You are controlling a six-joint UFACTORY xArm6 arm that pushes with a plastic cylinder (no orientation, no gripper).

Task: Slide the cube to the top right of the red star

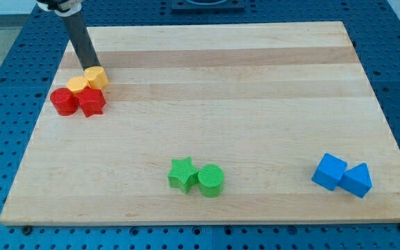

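The blue cube [329,171] lies near the view's bottom right corner of the wooden board [255,83], touching a blue triangular block [357,180] on its right side. The red star [92,102] is well apart from it, in the view's upper left, and it sits in a tight cluster: a red cylinder [64,101] touches it on the left, and two yellow blocks, one [77,86] and another [96,77], lie just above it. My tip [89,68] is at the top edge of this cluster, just beside the upper yellow block, so it is far from the cube. There is no claw on this arm, only the rod, so nothing can be released or grasped. Between the two places stand a green star [181,173] and a green cylinder [210,181], near the bottom middle. I think the danger is this: the spot at the top right of the red star is already almost taken by the yellow blocks, so the arriving cube may push them and the star. Also the triangular block may travel together with the cube if the push starts from the right
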